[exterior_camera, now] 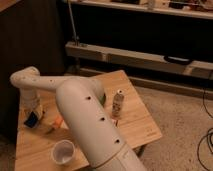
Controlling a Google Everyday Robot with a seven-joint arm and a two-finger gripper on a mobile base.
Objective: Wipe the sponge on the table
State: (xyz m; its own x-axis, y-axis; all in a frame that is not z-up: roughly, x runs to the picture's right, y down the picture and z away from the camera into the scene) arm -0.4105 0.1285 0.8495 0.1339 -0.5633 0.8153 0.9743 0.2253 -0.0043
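Observation:
The blue sponge (pixel 31 120) rests on the table (pixel 136 120) near its left edge. My gripper (pixel 32 116) points down from the white wrist right above it and is half open around the sponge, holding it. The fingers are mostly hidden by the wrist and the sponge. My thick white arm reaches from the lower middle of the view across the table to the left.
An orange carrot (pixel 57 122) lies just right of the sponge. A white cup (pixel 63 151) stands near the front edge. A slim can (pixel 118 103) stands mid-right, and a green object (pixel 102 98) peeks out behind the arm. Dark shelving runs along the back.

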